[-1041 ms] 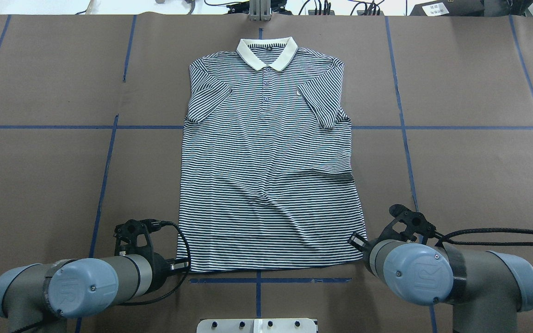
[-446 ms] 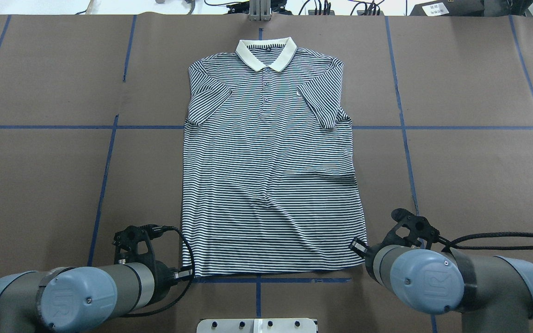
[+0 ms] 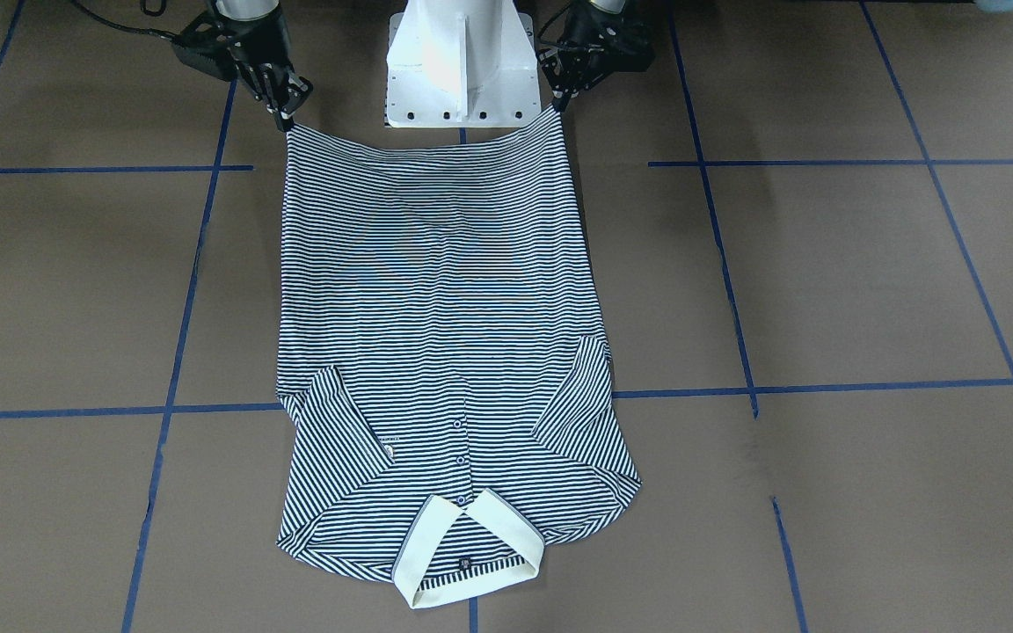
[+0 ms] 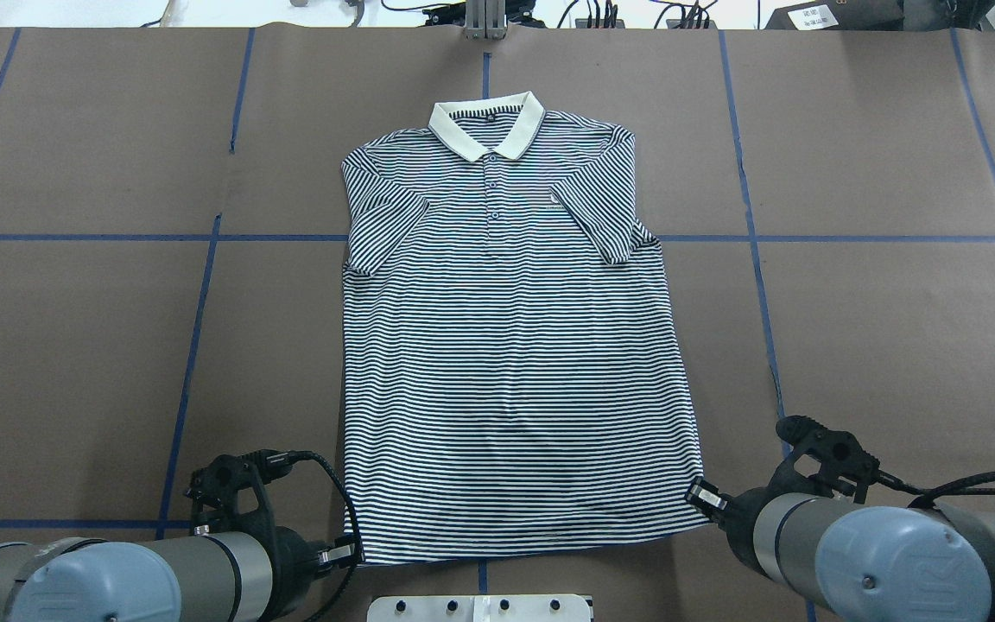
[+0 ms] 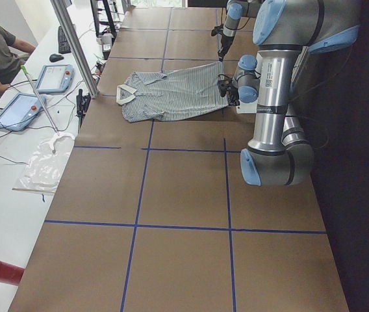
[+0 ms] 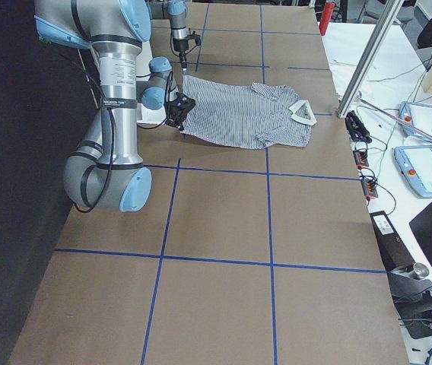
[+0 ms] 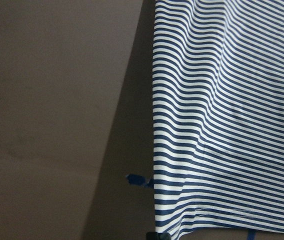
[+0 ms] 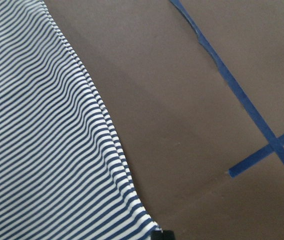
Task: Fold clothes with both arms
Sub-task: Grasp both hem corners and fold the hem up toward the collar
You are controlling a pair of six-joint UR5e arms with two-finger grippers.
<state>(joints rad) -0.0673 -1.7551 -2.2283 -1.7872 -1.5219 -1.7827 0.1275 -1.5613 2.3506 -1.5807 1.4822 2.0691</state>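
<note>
Both grippers have drawn back toward the robot's base since a second ago, and the polo shirt has slid along with them; its collar now lies nearer to the base on the table than it did.

The left gripper is clamped on one hem corner of the shirt; the right gripper is clamped on the other, and the hem sags a little between the two. In the front-facing view the same pinches show at the left gripper and the right gripper, with the hem raised a little off the table just in front of the white pedestal base.

From the grippers the shirt stretches straight away, front side up; both short sleeves are turned in over the chest, and the collar sits at the end farthest from the fingers. Small buttons run down from the collar; the chest logo lies just beside them toward the right gripper's side (it is too small to read). A dark tag inside the collar is likewise unreadable; so is the printed label on the near arm in the left side view.

Each wrist camera shows striped cloth running away from a dark fingertip at the picture's lower edge; blue tape lines cross the brown surface beside the right gripper's corner.
</note>
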